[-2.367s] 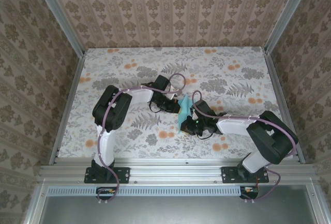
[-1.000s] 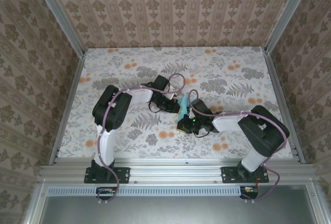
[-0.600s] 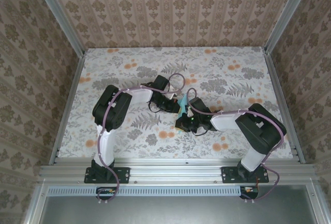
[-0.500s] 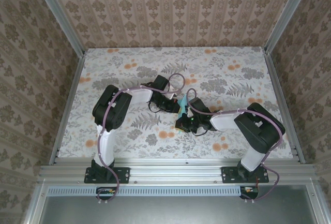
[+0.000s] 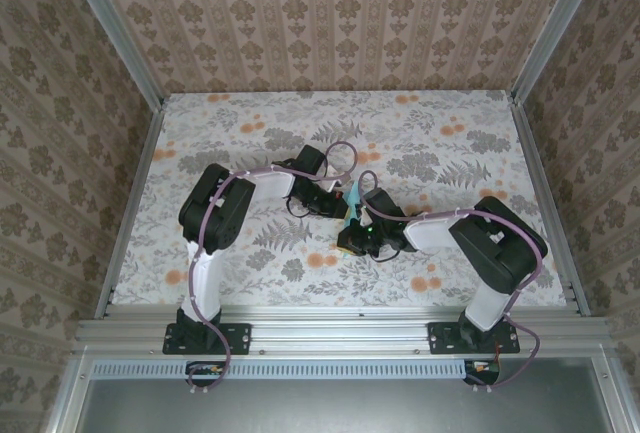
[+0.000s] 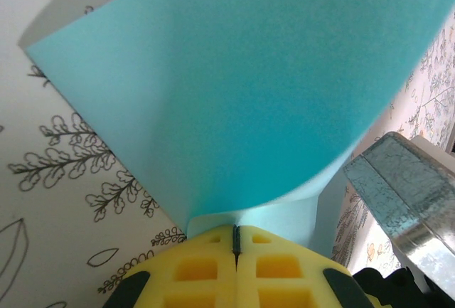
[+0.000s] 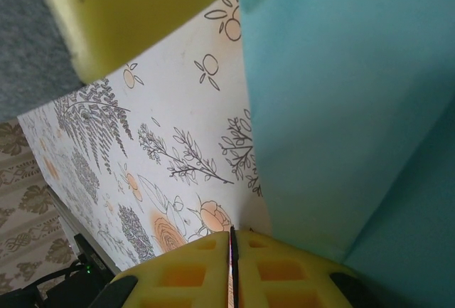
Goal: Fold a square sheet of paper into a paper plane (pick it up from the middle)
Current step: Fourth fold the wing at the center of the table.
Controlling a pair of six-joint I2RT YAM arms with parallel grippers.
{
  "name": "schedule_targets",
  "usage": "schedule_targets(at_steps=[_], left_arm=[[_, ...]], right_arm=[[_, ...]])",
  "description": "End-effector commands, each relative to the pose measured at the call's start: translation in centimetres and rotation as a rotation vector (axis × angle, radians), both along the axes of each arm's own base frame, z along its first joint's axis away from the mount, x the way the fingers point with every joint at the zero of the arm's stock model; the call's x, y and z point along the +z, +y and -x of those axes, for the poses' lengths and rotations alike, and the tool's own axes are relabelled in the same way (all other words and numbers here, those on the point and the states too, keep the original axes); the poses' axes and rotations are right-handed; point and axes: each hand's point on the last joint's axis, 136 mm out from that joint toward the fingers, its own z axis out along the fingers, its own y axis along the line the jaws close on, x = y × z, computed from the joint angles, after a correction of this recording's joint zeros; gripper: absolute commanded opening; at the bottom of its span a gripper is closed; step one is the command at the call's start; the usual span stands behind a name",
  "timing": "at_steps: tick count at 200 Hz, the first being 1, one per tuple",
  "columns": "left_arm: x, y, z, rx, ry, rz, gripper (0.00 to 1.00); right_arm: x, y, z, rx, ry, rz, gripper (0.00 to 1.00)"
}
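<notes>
Folding seems about half done | sheet of paper [image 6: 242,87] held up midway between the side edges of the worktop [image 5: 450,133], not yet a dart | left gripper [image 6: 234,240] jaws clamped on it | right gripper [image 7: 231,240] jaws slightly open at its edge, grip unclear

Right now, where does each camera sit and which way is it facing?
Top external: above and behind the arm bases, looking down at the floral table; both arms show, left pincer and right pincer meeting at the turquoise paper.
Left wrist: on the left arm, facing along its shut yellow pads, which pinch the paper.
Right wrist: on the right arm, facing past its slightly open pads.
Shared: both wrist views show paper over floral tabletop.
</notes>
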Motion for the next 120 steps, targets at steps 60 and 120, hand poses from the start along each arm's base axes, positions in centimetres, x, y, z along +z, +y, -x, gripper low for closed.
schedule_targets(at_steps=[60, 120], left_arm=[[-11.6, 6.7, 4.5, -0.004, 0.116, -0.387, 0.00], [-11.4, 6.7, 4.5, -0.004, 0.116, -0.386, 0.00]], right_arm=[[3.0, 0.8, -0.2, 0.005, -0.050, -0.060, 0.17], [3.9, -2.7, -0.1, -0.072, -0.058, -0.061, 0.18]])
